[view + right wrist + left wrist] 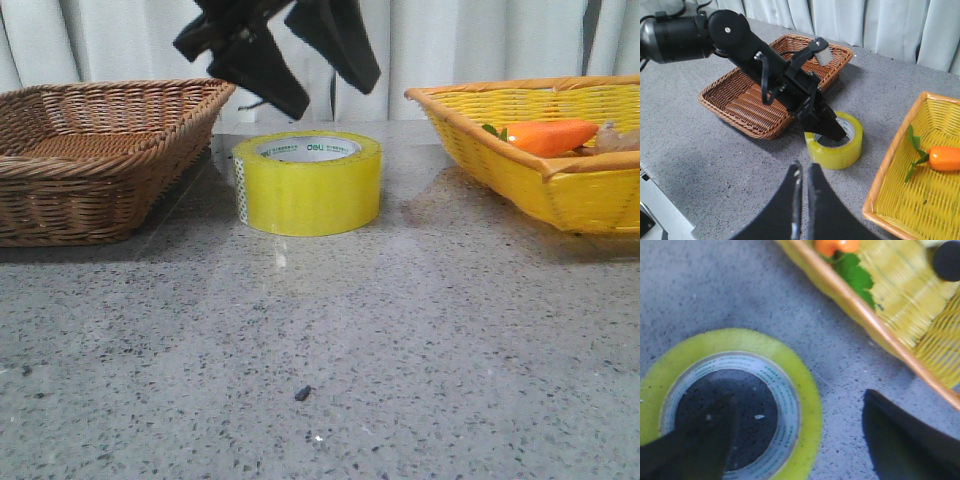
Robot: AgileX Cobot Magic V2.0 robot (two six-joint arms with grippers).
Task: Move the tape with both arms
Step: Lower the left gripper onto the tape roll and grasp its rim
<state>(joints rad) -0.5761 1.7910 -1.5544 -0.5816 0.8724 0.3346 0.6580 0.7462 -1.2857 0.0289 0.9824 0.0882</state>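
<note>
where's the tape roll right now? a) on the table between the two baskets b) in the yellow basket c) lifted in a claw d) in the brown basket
a: the tape roll sits flat on the table, with the open left claw above it.

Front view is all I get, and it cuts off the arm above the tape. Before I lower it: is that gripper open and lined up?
Observer: Yes. The left gripper is open. In its wrist view one finger hangs over the hole of the tape, and the other is outside the roll, over bare table.
Operator: Where is the right gripper? I can't see it at all.
Observer: The right gripper is shut and empty. It hangs back from the tape, with a stretch of table between them in its wrist view.
</note>
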